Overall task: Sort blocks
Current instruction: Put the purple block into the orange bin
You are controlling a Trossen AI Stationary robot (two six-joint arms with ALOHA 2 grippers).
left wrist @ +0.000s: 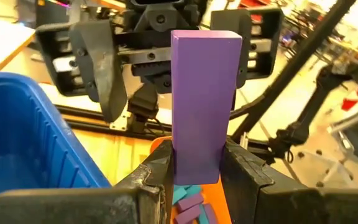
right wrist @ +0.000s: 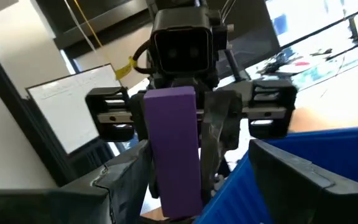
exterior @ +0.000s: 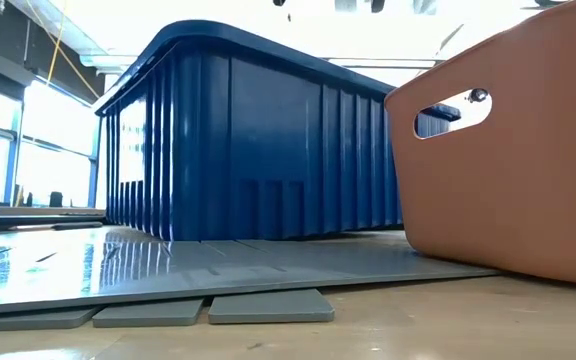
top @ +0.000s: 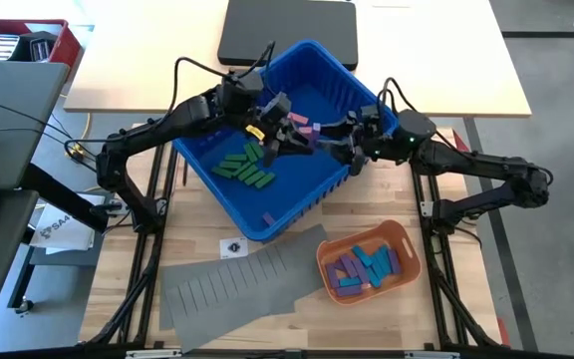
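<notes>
Left end effector (top: 270, 128): over blue bin (top: 319, 60), fingers clamped on one purple block (left wrist: 204, 106), long axis upright, across the fingers. Green blocks (top: 245, 167): bin floor below it. Right end effector (top: 345, 143): facing it, jaws wide, empty. Orange tray (top: 404, 237), nearer on wooden counter (top: 128, 261): blue and purple blocks.
</notes>
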